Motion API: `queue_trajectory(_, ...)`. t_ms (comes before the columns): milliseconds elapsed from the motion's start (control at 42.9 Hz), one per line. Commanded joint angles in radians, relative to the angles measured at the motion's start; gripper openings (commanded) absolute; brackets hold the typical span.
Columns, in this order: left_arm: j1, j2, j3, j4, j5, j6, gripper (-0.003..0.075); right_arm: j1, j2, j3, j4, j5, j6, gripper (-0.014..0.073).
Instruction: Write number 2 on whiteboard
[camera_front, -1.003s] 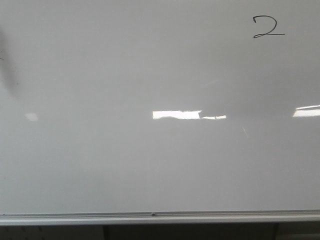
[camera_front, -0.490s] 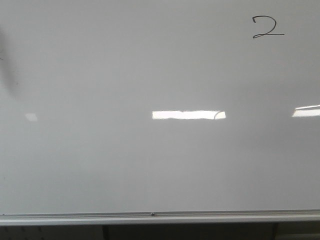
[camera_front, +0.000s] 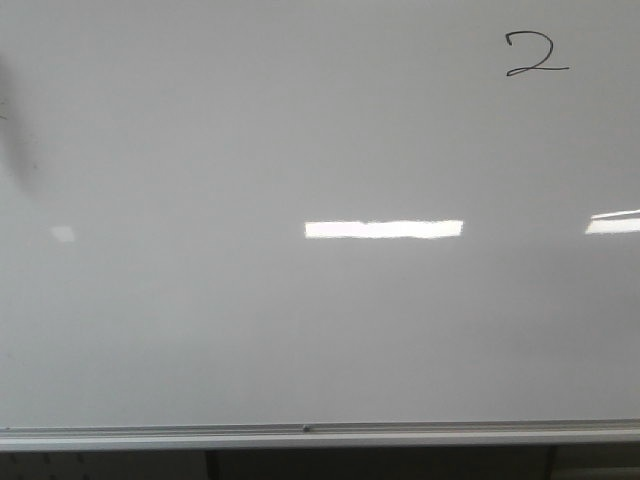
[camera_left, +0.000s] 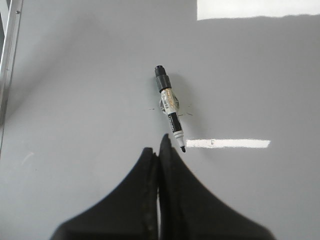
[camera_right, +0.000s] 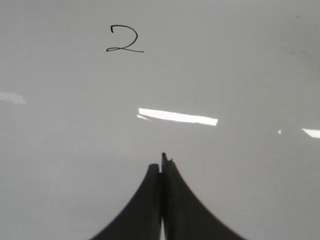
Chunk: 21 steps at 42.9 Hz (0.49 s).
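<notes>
- The left gripper (camera_left: 159, 150) is seen low in the left wrist frame, jaws pressed together with nothing between them.
- The right gripper (camera_right: 161, 167) is likewise seen closed and empty.
- A black marker (camera_left: 169, 107) is stuck on the board just beyond the left fingertips, apart from them.
- The number 2 (camera_front: 536, 54) is drawn at the upper right of the whiteboard (camera_front: 250, 330) in the front view.
- A silver rail (camera_front: 320, 436) runs along the bottom.

You can't see either arm in the front view. The whiteboard (camera_front: 250, 330) runs off the top, left and right frame edges, and a blurry dark smudge (camera_front: 15, 130) is cut by the left edge. The marker (camera_left: 169, 107) label print is too small to read
</notes>
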Motion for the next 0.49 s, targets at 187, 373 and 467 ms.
queue_trajectory(187, -0.007, -0.027, 0.033, 0.0, -0.08, -0.001, -0.002, -0.006, -0.018, -0.006, -0.002, -0.101, -0.001, -0.0081)
queue_trajectory(373, -0.007, -0.027, 0.033, 0.0, -0.08, -0.001, -0.002, -0.006, -0.019, -0.002, 0.005, -0.12, 0.06, -0.0081)
queue_trajectory(467, -0.007, -0.027, 0.033, 0.0, -0.08, -0.001, -0.002, -0.006, -0.019, -0.002, 0.001, -0.122, 0.071, -0.0081)
